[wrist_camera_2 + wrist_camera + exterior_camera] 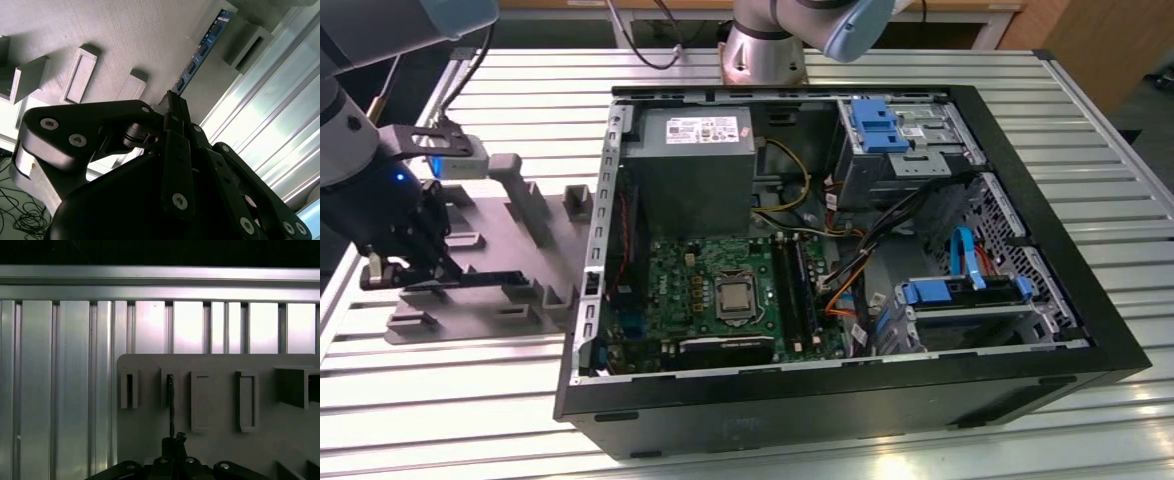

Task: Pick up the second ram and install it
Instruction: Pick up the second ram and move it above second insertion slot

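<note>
Gripping the second ram (199,56) near its middle with the gripper (172,103), fingers apparently pressed shut on the strip's two faces, though hard to confirm behind the dark linkage in the second wrist view. Hovering low over the grey fixture tray (494,312) at the exterior view's left, on the slatted aluminium table (454,400), just beside the open computer case (854,405).

Open room on the side away from the case: bare table slats beyond the tray's edge, plain to see in the first wrist view. Open room above the strip too. Tighter toward the exterior view's right, hemmed by the case's black side wall just past the tray. Inside that wall, well apart from the strip: the motherboard (700,285), the long black slots (794,290) and the grey power-supply box (687,170).

Close around the strip, standing up from the tray floor on both sides: raised grey blocks (247,42) and narrow slotted posts (129,389). Crowded from above and behind by the arm's own dark body at the exterior view's left edge.

Standing on its long edge in the tray, thin edge up, chips on the side face. Long axis running across the exterior view, from left of the gripper toward the case at the right. Right end lodged between the raised grey blocks. Seen edge-on in the first wrist view as a thin dark line leading straight away from the gripper.
</note>
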`<state>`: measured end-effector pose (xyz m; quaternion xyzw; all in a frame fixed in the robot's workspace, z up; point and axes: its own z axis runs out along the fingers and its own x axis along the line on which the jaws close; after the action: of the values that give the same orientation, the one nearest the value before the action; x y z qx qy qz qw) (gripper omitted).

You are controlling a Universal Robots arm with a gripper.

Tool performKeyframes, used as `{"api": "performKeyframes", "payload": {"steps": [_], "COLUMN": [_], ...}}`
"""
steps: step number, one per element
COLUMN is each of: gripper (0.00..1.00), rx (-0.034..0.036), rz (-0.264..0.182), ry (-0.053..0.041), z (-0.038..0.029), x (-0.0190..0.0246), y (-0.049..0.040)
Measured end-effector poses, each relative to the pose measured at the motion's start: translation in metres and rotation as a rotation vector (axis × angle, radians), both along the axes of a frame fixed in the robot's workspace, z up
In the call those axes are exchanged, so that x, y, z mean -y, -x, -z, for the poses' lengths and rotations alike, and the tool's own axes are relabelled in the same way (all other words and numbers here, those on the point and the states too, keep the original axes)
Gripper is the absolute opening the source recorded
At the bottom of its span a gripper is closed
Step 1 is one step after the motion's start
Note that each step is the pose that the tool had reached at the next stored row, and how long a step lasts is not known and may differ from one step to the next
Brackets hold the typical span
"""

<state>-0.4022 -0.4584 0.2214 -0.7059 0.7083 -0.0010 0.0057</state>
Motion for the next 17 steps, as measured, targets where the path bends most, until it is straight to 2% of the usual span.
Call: {"api": "performKeyframes", "payload": {"steps": [17], "gripper": [0.11], "rx": [0.0003], "rz": [0.000], "ry": [0.0000], "z": [-0.0176], "x": [0.0000], "y": [0.0000]}}
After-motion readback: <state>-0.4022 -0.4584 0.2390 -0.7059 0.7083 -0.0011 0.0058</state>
